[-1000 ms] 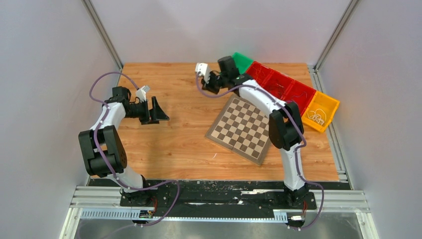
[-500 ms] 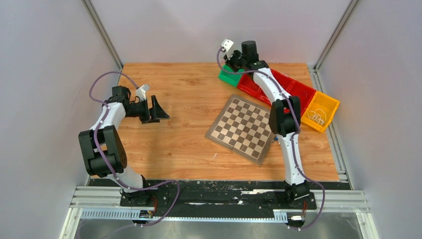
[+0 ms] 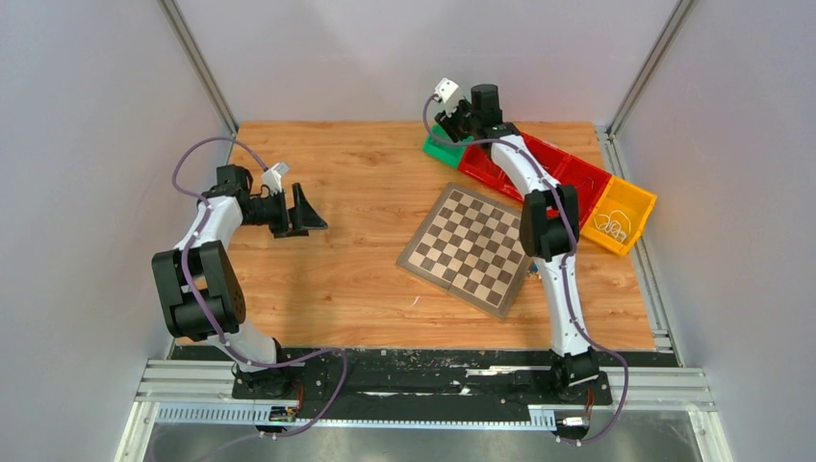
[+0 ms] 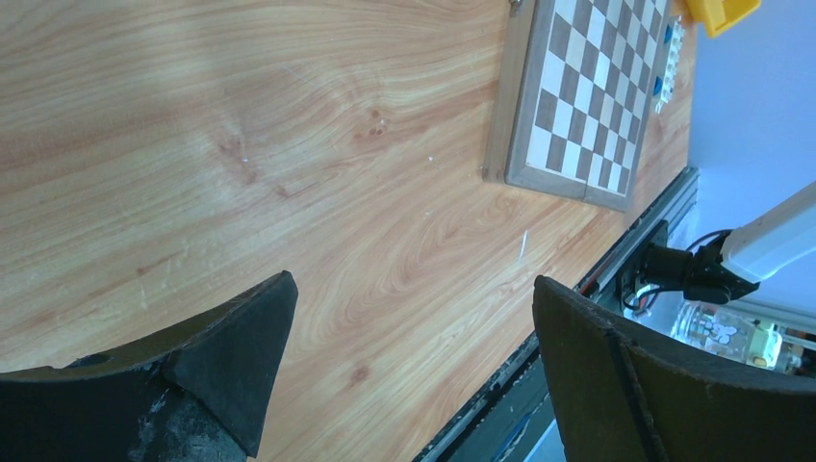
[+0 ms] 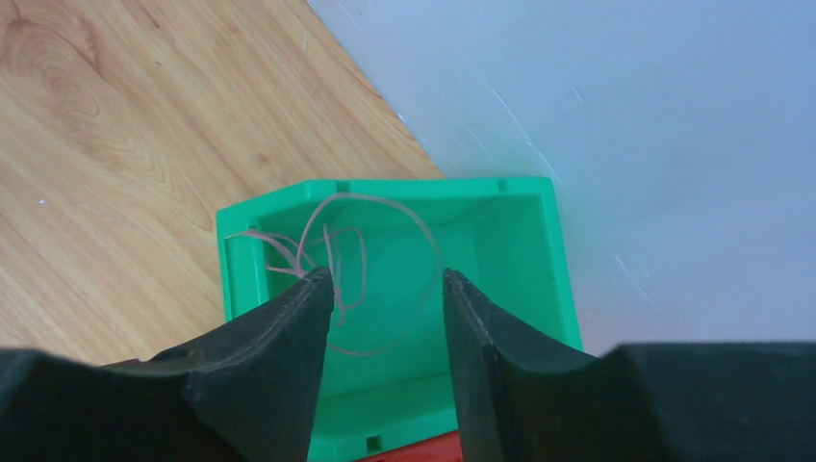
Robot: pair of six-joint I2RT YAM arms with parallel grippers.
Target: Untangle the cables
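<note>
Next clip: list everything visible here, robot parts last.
table: one, light wood, under everything
chessboard: one, brown and cream, right of centre
green bin: one, far edge, left end of the bin row
cable: thin pinkish loops, in green bin
red bins: count unclear, between green and yellow
yellow bin: one, right end
pale wires: whitish, in yellow bin
left gripper: black, open, over bare table
right gripper: black, open, over green bin

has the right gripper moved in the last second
Yes: the right gripper swung rightward and farther back, from left of the green bin to directly over it.
</note>
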